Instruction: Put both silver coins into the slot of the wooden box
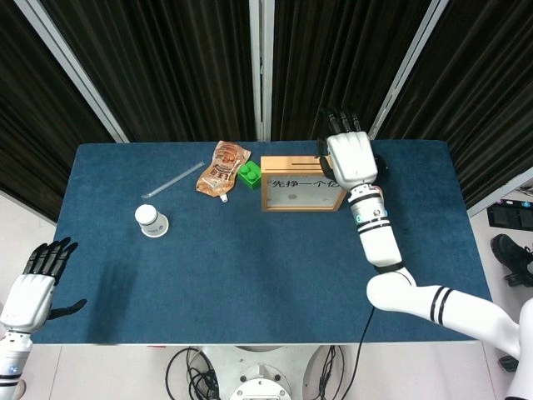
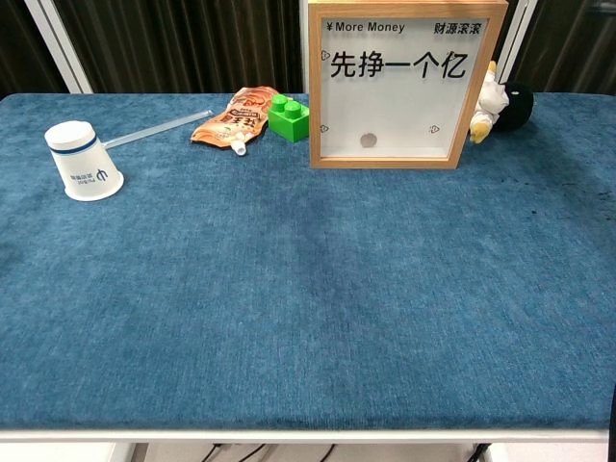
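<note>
Hovering: right hand [image 1: 349,158] over right end of wooden box [image 1: 301,185]; slot runs left-right, just left of fingers; grasp hidden, cannot tell; left hand [image 1: 35,287] released, far off.

the wooden box [image 2: 404,85] is showing "¥more money" in small print at the top left of its white front panel, four small chinese characters, "财源滚滚", at the top right, and large black characters "先挣一个亿" beneath. the white paper cup [image 2: 83,161] is carrying a blue logo and print too small to read.
</note>
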You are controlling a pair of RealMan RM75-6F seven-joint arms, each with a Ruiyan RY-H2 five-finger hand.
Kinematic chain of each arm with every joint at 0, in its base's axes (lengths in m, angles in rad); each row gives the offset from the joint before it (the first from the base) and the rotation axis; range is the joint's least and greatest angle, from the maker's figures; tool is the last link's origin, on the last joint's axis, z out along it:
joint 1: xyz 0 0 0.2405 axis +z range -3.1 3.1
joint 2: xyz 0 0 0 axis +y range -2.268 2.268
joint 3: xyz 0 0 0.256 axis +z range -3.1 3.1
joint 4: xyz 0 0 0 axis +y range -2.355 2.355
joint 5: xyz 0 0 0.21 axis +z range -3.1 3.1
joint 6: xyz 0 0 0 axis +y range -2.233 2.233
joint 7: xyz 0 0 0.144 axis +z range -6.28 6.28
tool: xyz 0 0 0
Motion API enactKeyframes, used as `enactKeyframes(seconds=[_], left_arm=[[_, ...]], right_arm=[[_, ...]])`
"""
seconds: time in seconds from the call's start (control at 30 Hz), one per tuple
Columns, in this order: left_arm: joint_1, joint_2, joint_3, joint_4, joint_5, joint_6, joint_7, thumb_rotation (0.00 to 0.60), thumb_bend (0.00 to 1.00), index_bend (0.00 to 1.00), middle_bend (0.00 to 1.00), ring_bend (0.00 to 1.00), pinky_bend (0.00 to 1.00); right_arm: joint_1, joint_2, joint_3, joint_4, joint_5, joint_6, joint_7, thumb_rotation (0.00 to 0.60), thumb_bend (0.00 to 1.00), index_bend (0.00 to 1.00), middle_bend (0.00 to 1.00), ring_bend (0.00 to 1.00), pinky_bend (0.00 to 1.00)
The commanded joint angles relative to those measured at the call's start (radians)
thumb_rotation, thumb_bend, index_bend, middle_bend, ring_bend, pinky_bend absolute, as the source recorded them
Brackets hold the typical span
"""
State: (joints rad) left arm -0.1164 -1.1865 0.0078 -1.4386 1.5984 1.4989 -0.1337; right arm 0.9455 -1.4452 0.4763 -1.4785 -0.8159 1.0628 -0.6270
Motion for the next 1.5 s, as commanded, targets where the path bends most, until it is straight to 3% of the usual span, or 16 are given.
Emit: enactKeyframes(seconds=[0.03, 1.0, 1.07, 1.3, 1.5], left_arm=[[-0.001, 0.0, -0.001, 0.001, 0.0, 0.0, -0.003, 0.6, 0.0, 0.03, 0.01, 0.0, 0.0], [0.003, 0.002, 0.0, 0.011, -0.007, 0.001, -0.017, 0.6, 0.0, 0.03, 0.01, 0.0, 0.0], [0.003, 0.003, 0.0, 0.011, -0.008, 0.001, -0.018, 0.6, 0.0, 0.03, 0.01, 0.0, 0.0], [0.003, 0.005, -0.001, 0.01, -0.01, -0.001, -0.02, 0.6, 0.0, 0.03, 0.01, 0.0, 0.0], [0.003, 0.008, -0.001, 0.003, -0.01, 0.0, -0.013, 0.6, 0.0, 0.03, 0.01, 0.0, 0.0]], right_arm=[[0.023, -0.022, -0.003, 0.021, 0.053, 0.001, -0.025, 0.6, 0.39, 0.74, 0.09, 0.0, 0.0], [0.074, -0.053, -0.056, 0.05, 0.169, 0.014, -0.029, 0.6, 0.4, 0.73, 0.08, 0.0, 0.0], [0.076, -0.053, -0.06, 0.053, 0.173, 0.007, -0.028, 0.6, 0.39, 0.64, 0.06, 0.0, 0.0], [0.073, -0.045, -0.064, 0.051, 0.163, -0.008, 0.01, 0.6, 0.37, 0.03, 0.0, 0.0, 0.0], [0.06, -0.031, -0.073, 0.043, 0.13, -0.012, 0.054, 0.6, 0.35, 0.0, 0.0, 0.0, 0.0]])
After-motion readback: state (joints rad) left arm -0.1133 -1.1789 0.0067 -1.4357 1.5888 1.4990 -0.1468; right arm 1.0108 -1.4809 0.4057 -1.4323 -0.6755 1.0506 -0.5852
